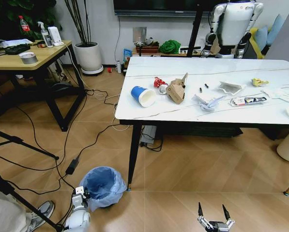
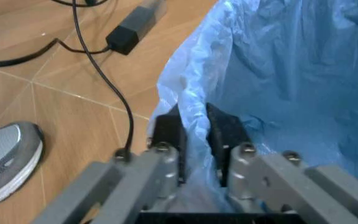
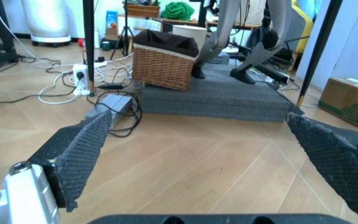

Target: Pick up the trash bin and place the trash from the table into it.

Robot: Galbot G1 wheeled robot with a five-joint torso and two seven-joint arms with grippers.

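1. My left pincer [image 2: 195, 135] sits at the lower left of the head view, closed on the near rim of the trash bin [image 1: 103, 186]; in the left wrist view 1 finger is outside the blue liner and 1 inside, pinching the bag-covered edge between them.
2. The trash bin stands on the floor at the lower left, just beside the front left leg of the tabletop [image 1: 183, 113].
3. My right pincer [image 1: 215, 212] hangs low at the bottom right of the head view, spread wide with nothing between its fingers, well apart from the bin.
4. The trash [image 1: 175, 89] lies scattered across the tabletop in the upper right: cup, torn carton, red wrapper, papers.
5. I judge the step in hand is the bin pickup, with the grip made but the bin not yet lifted.
6. The next move calls for a straight, steady lift, since I hold thin rim and slippery liner and the bin could tilt.
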